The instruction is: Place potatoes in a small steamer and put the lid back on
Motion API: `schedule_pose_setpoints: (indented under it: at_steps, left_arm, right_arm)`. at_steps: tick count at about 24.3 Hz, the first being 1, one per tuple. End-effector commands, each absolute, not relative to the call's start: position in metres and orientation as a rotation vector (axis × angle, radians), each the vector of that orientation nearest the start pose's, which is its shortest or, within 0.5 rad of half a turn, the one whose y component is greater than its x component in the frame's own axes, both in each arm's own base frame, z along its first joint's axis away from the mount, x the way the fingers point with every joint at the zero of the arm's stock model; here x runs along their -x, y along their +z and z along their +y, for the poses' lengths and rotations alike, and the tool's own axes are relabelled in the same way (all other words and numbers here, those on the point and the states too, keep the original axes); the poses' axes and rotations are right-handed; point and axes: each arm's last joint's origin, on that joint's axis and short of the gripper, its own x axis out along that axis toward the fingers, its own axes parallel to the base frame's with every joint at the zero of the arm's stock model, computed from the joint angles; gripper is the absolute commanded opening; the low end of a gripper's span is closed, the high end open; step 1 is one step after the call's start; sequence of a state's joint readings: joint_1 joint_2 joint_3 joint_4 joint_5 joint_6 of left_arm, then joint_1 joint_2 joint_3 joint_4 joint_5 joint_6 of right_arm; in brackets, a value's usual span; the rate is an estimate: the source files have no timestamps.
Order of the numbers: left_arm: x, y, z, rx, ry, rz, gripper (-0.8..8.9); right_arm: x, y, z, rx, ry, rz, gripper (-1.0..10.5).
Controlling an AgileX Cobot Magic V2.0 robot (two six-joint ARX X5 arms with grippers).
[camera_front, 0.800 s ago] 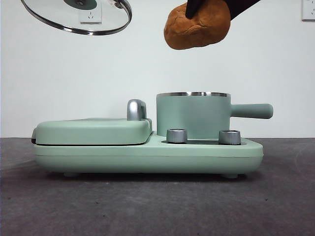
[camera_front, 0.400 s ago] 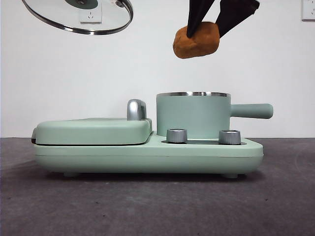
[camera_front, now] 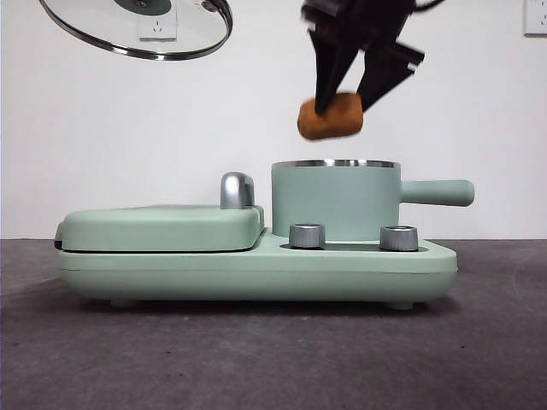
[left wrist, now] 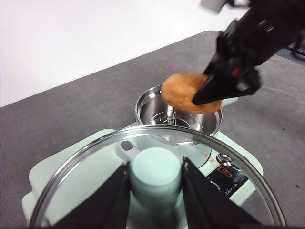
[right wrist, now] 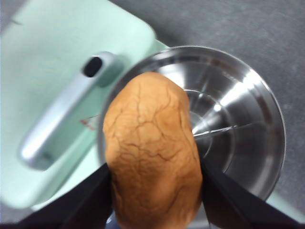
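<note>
Above the open steamer pot [camera_front: 335, 201], my right gripper [camera_front: 349, 104] pinches the potato [camera_front: 330, 119] toward the rim's griddle side, so an early release could bounce it off the steel edge, while my left gripper [left wrist: 156, 177] clamps the glass lid's [left wrist: 157, 143] knob aloft.

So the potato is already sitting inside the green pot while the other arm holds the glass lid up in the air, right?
Not quite. The potato hangs above the green pot, gripped by the right gripper, as the front view shows. The left gripper does hold the glass lid in the air.
</note>
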State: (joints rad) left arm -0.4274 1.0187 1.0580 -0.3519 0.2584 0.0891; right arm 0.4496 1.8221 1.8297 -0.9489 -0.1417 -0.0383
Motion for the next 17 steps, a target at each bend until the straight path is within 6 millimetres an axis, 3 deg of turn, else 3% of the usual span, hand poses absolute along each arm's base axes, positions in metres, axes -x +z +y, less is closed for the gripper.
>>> schedule_pose_setpoints:
  at_steps: [1, 10, 17]
  left_arm:
    - [-0.191, 0.377, -0.096, -0.111, -0.702, 0.234, 0.12]
    - [-0.191, 0.377, -0.096, -0.111, -0.702, 0.236, 0.12]
    - [-0.191, 0.377, -0.096, -0.111, -0.702, 0.235, 0.12]
  right_arm:
    - [-0.359, 0.335, 0.178, 0.225, 0.552, 0.915, 2.1]
    - [-0.383, 0.301, 0.186, 0.247, 0.539, 0.943, 2.1]
    - [-0.39, 0.279, 0.187, 0.27, 0.512, 1.024, 2.1]
